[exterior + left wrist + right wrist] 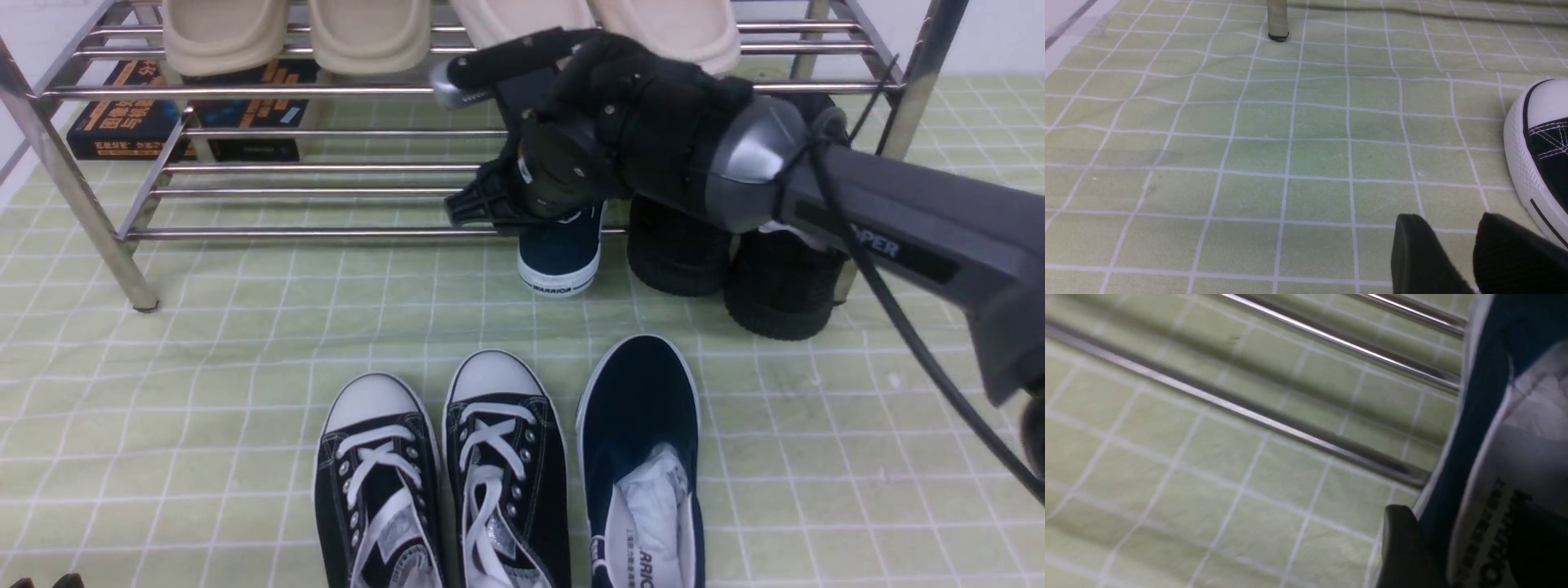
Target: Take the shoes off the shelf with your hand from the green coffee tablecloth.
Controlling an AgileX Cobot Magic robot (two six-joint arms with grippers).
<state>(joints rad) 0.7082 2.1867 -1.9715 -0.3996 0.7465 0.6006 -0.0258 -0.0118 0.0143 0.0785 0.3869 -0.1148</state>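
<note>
pale green checked tablecloth (204,392) is spread over the whole surface, slightly wrinkled. at its far edge the silver tube shelf (326,233) is stood, with beige slippers (294,33) laid on the upper tier and dark books (188,110) seen behind it. the right arm (898,220) is stretched across to the lower tier, where black mesh sneakers (735,269) are set toward the right edge. just beside them one navy slip-on (560,253) is seen with its toe hung over the front bar. its side wall is between the closing jaws of the right gripper (1453,539), one finger outside and one inside. the other navy slip-on (641,425) is laid at the near edge, just beside black-and-white lace-up sneakers (441,482). the left gripper (1451,228) is held partly open at the near left corner, with nothing between its fingers.
</note>
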